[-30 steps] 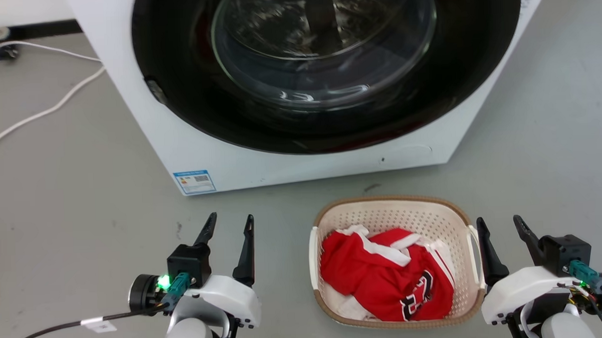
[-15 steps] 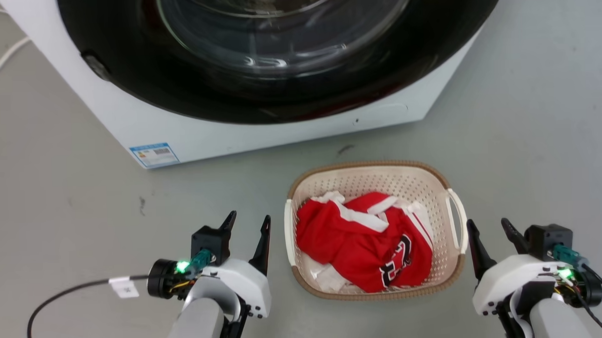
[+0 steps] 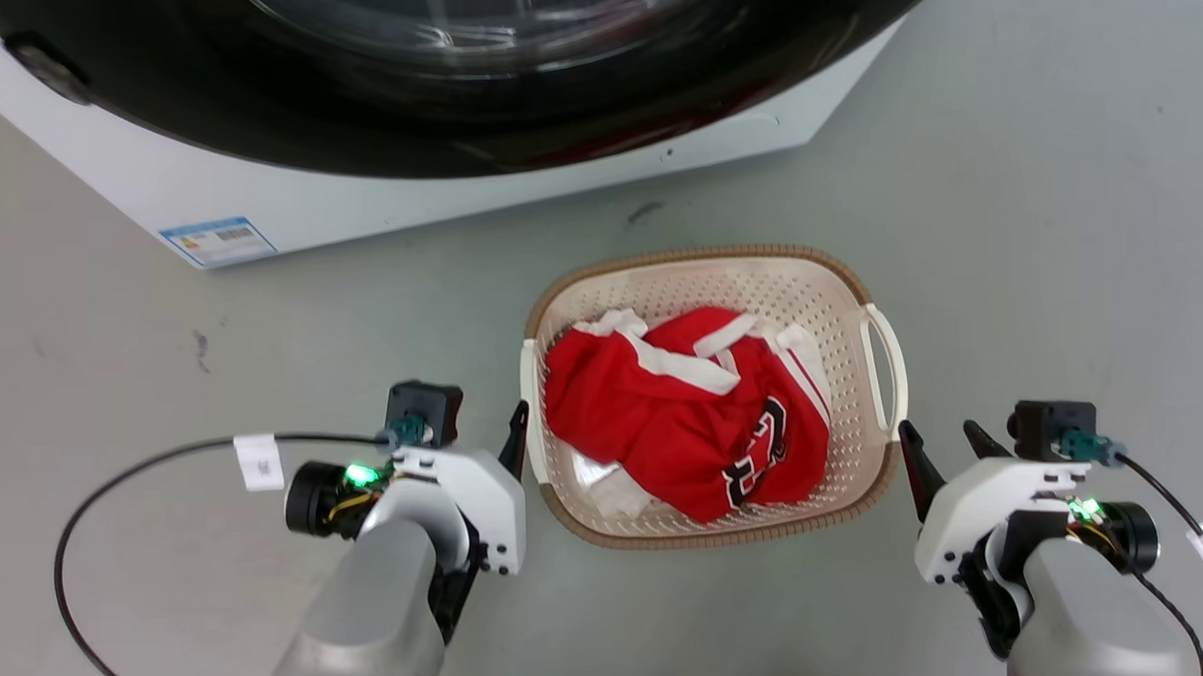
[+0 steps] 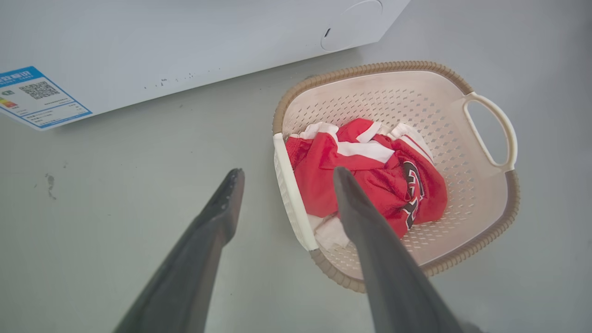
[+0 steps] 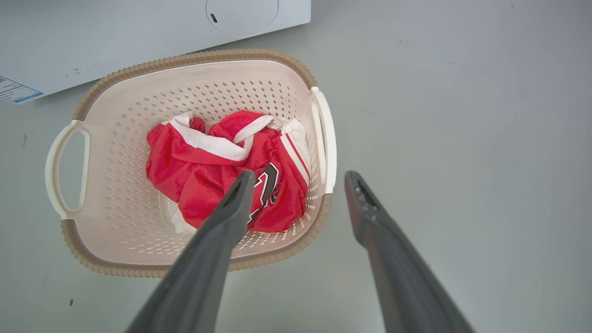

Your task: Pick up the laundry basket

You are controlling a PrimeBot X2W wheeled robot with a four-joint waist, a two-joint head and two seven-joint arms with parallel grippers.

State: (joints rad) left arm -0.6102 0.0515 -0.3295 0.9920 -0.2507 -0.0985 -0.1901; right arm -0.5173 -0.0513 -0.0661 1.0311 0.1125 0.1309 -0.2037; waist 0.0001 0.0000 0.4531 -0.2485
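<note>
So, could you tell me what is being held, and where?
Nothing is held: the left gripper and right gripper are both open beside the cream-white perforated plastic laundry basket.

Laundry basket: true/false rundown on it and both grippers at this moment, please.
1. The laundry basket stands on the floor in front of the washer. True.
2. The basket is empty. False: a red and white garment lies in it.
3. The left gripper is shut on a handle. False: it is open, with its fingers on either side of the basket's left handle in the left wrist view.
4. The right gripper is open, and the right handle lines up between its fingers in the right wrist view. True.
</note>
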